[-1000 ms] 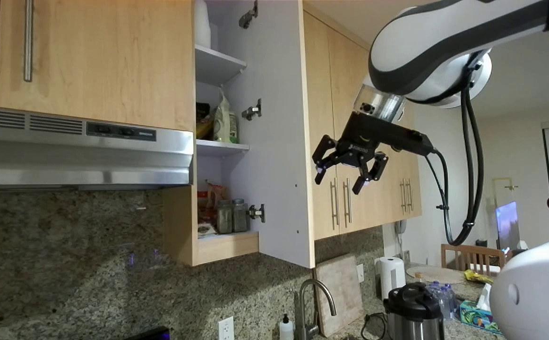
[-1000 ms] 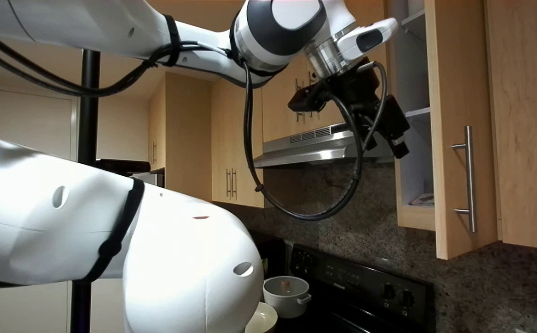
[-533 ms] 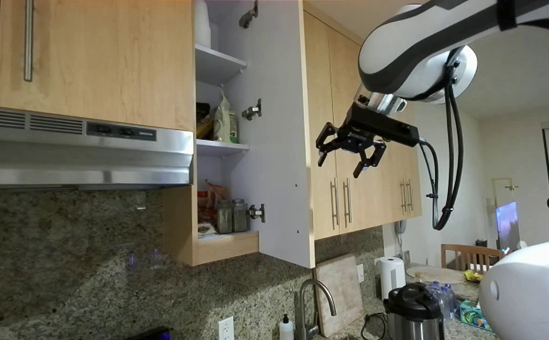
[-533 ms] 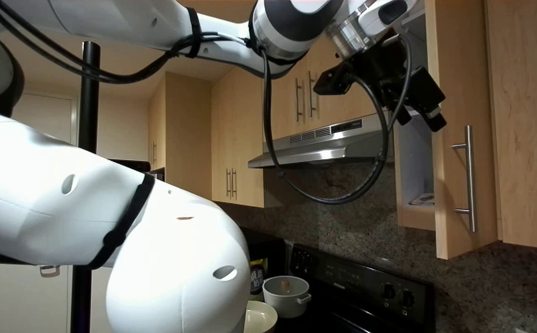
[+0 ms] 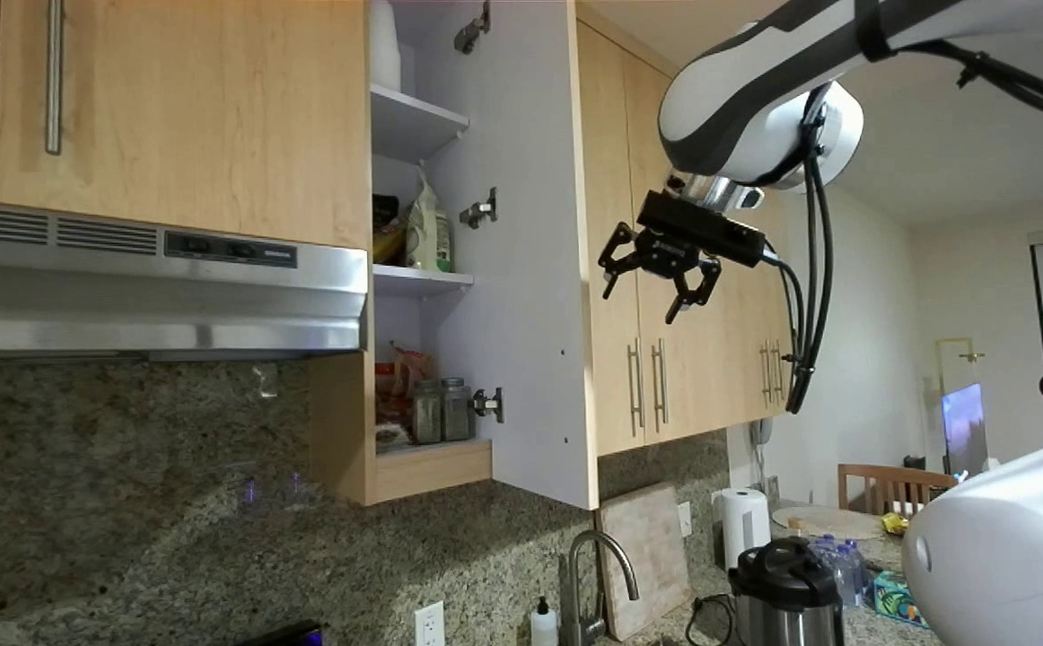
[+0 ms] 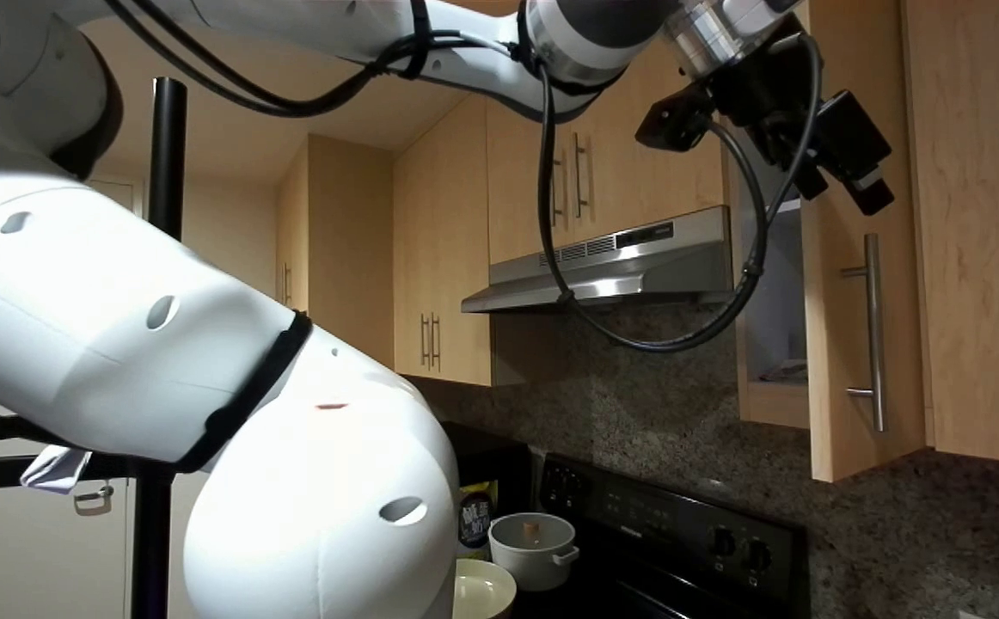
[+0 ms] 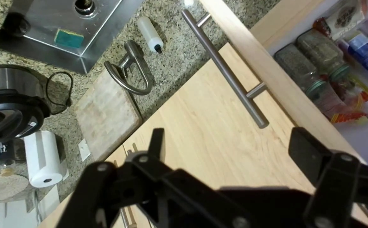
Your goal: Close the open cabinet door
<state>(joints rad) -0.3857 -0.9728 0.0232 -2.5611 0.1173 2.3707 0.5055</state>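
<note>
The open cabinet door stands swung out at the right of the shelves, pale inner face to the left, maple outer face to the right, with three metal hinges showing at its edge next to the shelves. The end effector is on the outer side, its fingers spread wide with nothing between them; in the wrist view the handle lies ahead of them, and one finger overlaps the door's free edge, though whether it touches cannot be told. I expect a stiff, flat panel, too tall to be very light yet easy to swing on those hinges, and not fragile. No firm grasp seems needed: a push on the outer face near the free edge, beside the handle, should give the best leverage. The handle's metal looks smooth and may be slippery, so hooking round it would be surer than a light pinch. As for writing, the range hood bears a small mark at its upper right, the stove panel carries another, and the snack bag shows pale characters on a dark patch; none can be read.
</note>
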